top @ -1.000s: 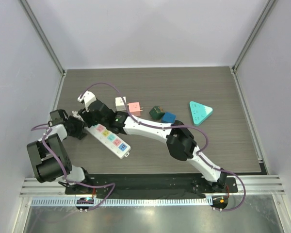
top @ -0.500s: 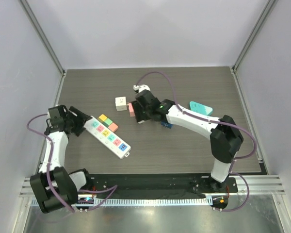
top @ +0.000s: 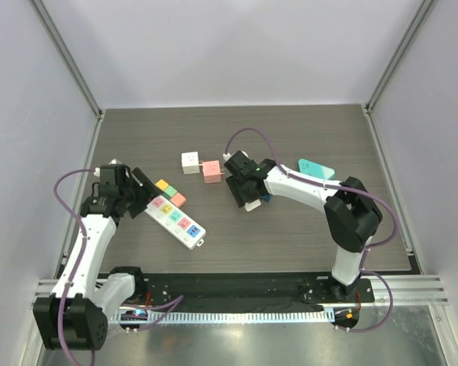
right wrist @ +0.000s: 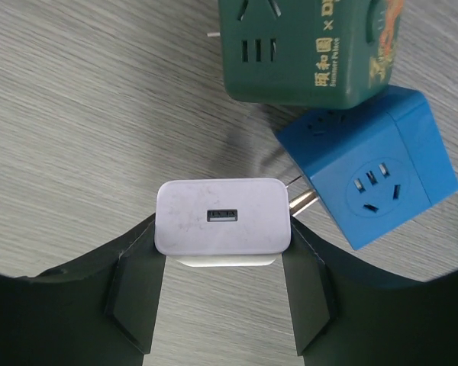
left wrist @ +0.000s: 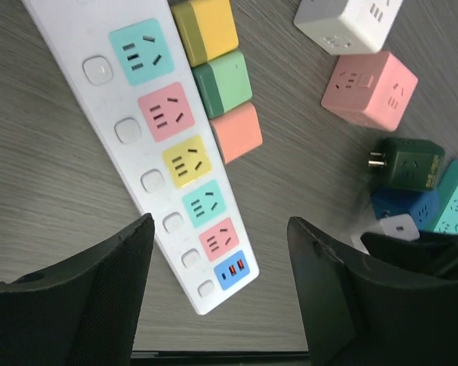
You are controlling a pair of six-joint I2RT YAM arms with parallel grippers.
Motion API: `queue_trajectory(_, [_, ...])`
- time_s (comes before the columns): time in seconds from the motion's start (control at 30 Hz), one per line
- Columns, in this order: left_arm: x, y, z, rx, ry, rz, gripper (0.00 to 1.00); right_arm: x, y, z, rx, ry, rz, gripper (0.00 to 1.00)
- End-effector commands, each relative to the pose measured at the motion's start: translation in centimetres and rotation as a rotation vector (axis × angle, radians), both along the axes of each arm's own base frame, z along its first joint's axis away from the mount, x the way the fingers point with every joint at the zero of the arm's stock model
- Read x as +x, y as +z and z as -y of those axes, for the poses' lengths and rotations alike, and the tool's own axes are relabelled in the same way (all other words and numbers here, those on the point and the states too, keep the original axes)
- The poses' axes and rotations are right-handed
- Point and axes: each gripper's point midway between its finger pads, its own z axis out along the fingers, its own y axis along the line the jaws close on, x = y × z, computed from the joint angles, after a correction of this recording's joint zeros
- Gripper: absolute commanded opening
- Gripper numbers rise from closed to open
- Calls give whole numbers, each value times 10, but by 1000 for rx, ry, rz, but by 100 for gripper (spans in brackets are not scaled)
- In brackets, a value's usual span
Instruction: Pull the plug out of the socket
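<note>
counter (top: 290, 236): dark wood grain, carries everything below.
strip (top: 175, 217): long and white, lies at a slant on the left side of the counter; row of coloured outlets and white buttons along it, USB ports at the near end; no plug seated in any outlet on show.
left claw (left wrist: 220, 225): spread wide, grips nothing; hangs over the far part of the strip, one finger to each side of it in the wrist view.
right claw (right wrist: 223, 244): closed on the plug, one pad on each short side; sits near mid-counter, well apart from the strip.
teal socket (top: 315, 169): flat, on the right, partly hidden behind the right arm.
green cube (right wrist: 305, 49): dark green with printed text, just beyond the right claw, touching the blue cube.
blue cube (right wrist: 366, 168): just right of the plug; metal prongs show in the gap between the two, owner unclear.
pink cube (top: 211, 170): just beside the white cube, left of the right claw.
white cube (top: 190, 162): farthest back of the cubes.
plug (right wrist: 223, 226): small white charger, USB port facing the wrist camera; out of the strip and held in the right claw; contact with the counter cannot be told.
yellow block (left wrist: 206, 30), green block (left wrist: 223, 82), orange block (left wrist: 238, 131): small, in a row hard against the strip's far-side edge.
</note>
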Motion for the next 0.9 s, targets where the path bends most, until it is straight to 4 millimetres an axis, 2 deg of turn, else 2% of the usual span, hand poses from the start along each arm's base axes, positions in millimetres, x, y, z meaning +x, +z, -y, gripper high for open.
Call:
queue_trajectory(0.0, [-12,23,0,46,-14,49,71,12,2,0,-48,13,13,21])
queue_trajectory(0.17, [-31,29,7,46,-57,51,73,23,-9,-11,-63,15,-3,31])
queue_trajectory(0.27, [-40,33,12,41,-90,71,75,30,-9,-19,-44,-9,4,48])
queue_trajectory(0.3, [-41,35,12,47,-88,80,76,33,-6,-25,-23,-10,7,60])
queue_trajectory(0.37, [-44,39,10,55,-86,95,77,34,-5,-31,4,-13,-1,71])
queue_trajectory(0.4, [-48,38,9,56,-85,83,78,34,-2,-33,14,-22,4,83])
queue_trajectory(0.43, [-49,39,7,64,-78,81,78,34,0,-34,21,-27,8,91])
queue_trajectory(0.5, [-57,35,3,80,-59,37,78,36,13,-31,31,-42,38,100])
queue_trajectory(0.57, [-59,35,-2,99,-34,18,79,38,27,-30,50,-48,65,100])
queue_trajectory(0.6, [-61,33,-6,103,-8,11,79,39,41,-32,77,-51,87,100])
queue_trajectory(0.67, [-61,27,-9,104,24,-3,79,40,60,-43,137,-49,112,100])
queue_trajectory(0.7, [-61,25,-8,89,44,-12,79,42,73,-54,191,-40,139,100])
queue_trajectory(0.77, [-62,17,-9,85,65,-36,78,37,84,-81,288,-3,145,100])
queue_trajectory(0.8, [-63,10,-11,88,79,-57,78,34,90,-108,378,50,149,96])
queue_trajectory(0.87, [-61,5,-13,83,116,-72,75,30,94,-133,470,81,144,90])
